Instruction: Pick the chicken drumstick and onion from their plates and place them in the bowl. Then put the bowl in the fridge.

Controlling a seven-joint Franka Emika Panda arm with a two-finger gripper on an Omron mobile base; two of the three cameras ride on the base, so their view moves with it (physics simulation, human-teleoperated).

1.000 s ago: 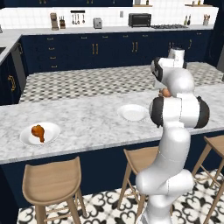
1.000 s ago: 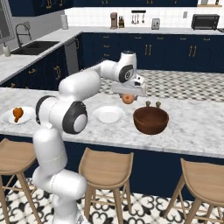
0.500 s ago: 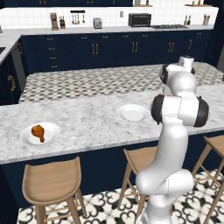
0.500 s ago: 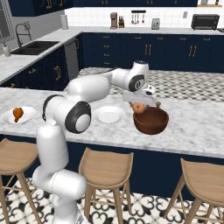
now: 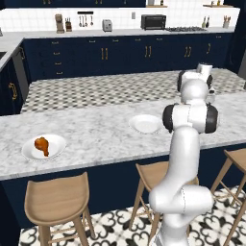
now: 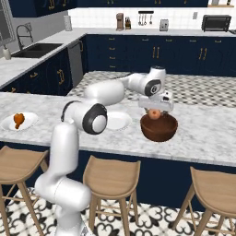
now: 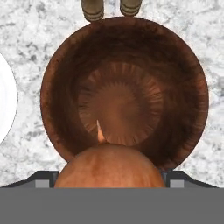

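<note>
My gripper is shut on the onion, a smooth tan-orange ball, and holds it just above the near rim of the reddish-brown bowl. In the hand view the onion sits between my fingertips, with the bowl directly beneath. The chicken drumstick lies on a white plate at the counter's far left, also seen as the drumstick. A second plate beside the bowl holds nothing. The fridge is out of view.
Wooden stools line the front of the marble island counter. Navy cabinets and a back counter with a toaster oven run along the far wall. A sink sits at the left.
My arm has swung to the right with the onion in the gripper, from above the bare plate to over the bowl. The drumstick has stayed on its plate.
</note>
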